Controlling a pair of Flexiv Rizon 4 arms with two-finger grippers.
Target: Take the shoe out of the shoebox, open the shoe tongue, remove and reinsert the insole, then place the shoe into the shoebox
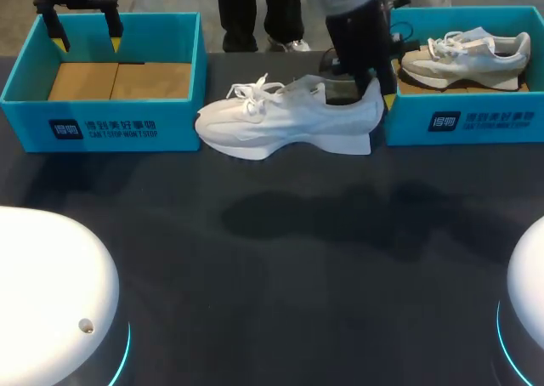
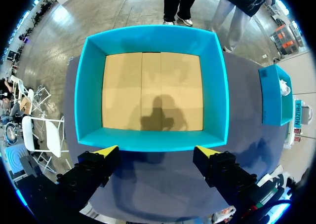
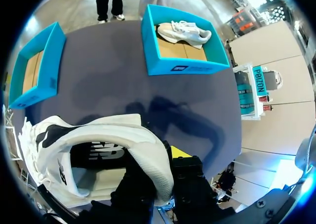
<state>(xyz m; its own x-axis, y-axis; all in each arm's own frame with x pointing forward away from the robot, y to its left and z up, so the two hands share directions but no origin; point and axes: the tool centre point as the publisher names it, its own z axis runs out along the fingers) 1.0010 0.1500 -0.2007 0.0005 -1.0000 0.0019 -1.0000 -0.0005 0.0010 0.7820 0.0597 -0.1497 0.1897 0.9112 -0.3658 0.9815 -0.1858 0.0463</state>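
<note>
Your right gripper point(image 1: 378, 93) is clamped on the heel of the white shoe point(image 1: 289, 118). In its wrist view the heel collar runs down between the two fingers, one inside the shoe's opening and one outside. Only one yellow fingertip point(image 3: 180, 152) shows there.

Seen from the head view, the shoe sits at about 12 o'clock on the dark table point(image 1: 280, 275), held clear of the surface, with its shadow falling toward 6 o'clock. The toe points to 9 o'clock and the heel to 3 o'clock. The laces lie loose over the front half.

The shoe is between two teal boxes. The empty box point(image 1: 102, 127) stands at 10 o'clock with a bare cardboard floor, and the toe is just beside its near right corner. The second box point(image 1: 463, 122) stands at 2 o'clock, close to the heel, and holds a second shoe point(image 1: 467, 59) lying with its toe to 9 o'clock.

Your left gripper point(image 1: 85, 31) hangs over the empty box with its fingers well apart, holding nothing. In its wrist view the box lies straight ahead of the yellow tips.
</note>
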